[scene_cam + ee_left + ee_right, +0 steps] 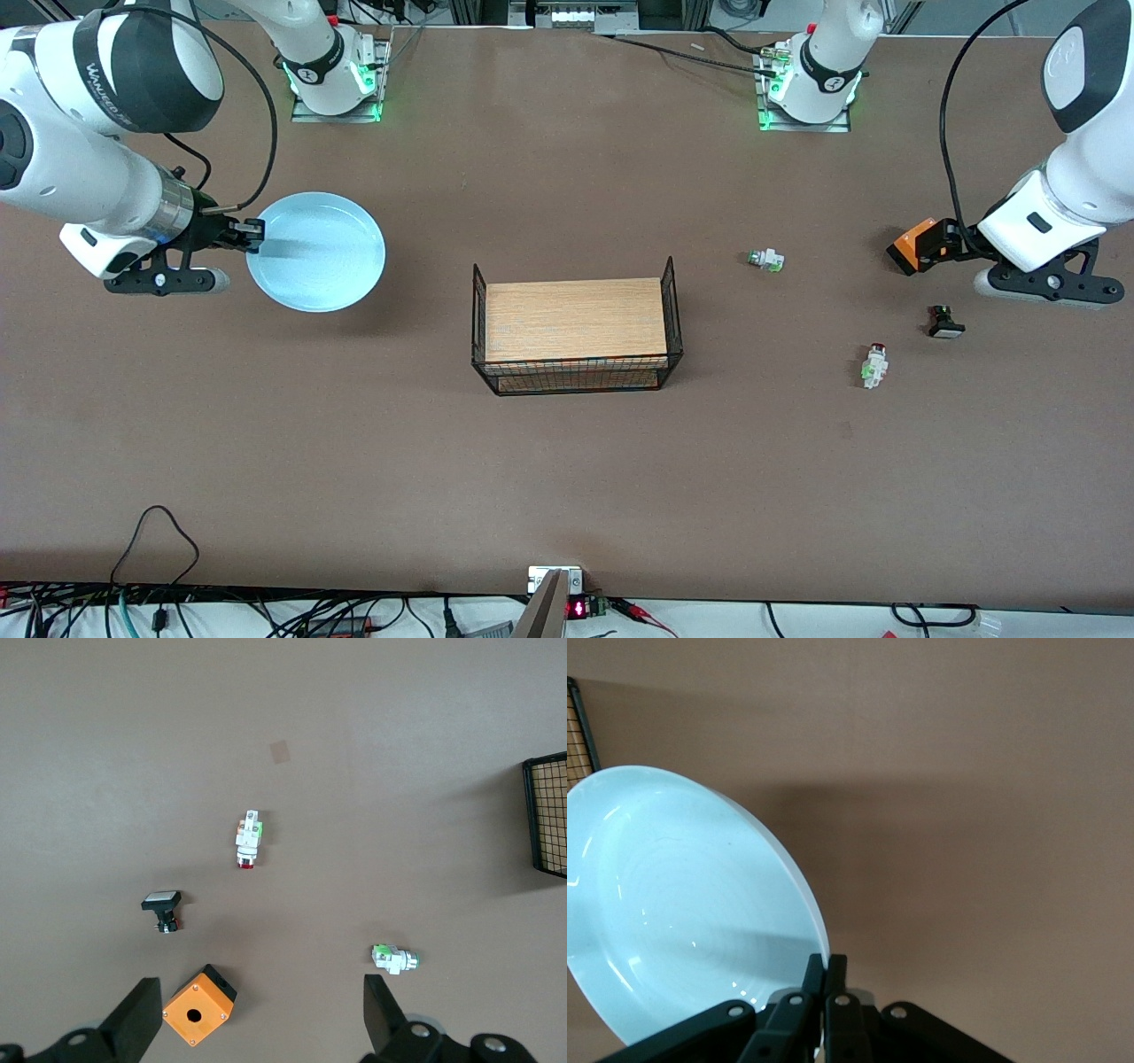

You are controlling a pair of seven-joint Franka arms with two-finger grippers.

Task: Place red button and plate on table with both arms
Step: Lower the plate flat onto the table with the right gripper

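The pale blue plate point(315, 252) hangs tilted well above the brown table point(354, 443) at the right arm's end. My right gripper point(254, 235) is shut on its rim, as the right wrist view shows, with the gripper point(825, 970) pinching the plate point(673, 912). The red button point(874, 364) lies on its side on the table at the left arm's end. My left gripper point(951, 242) is open and empty over an orange box point(915, 246). In the left wrist view the gripper point(261, 1023) stands apart from the red button point(248, 839).
A wooden rack with black wire sides point(576, 332) stands mid-table. A white-and-green piece point(765, 260) and a black piece with a white cap point(944, 322) lie near the red button. The left wrist view shows them too: black piece point(162, 906), white-and-green piece point(393, 958), orange box point(199, 1006).
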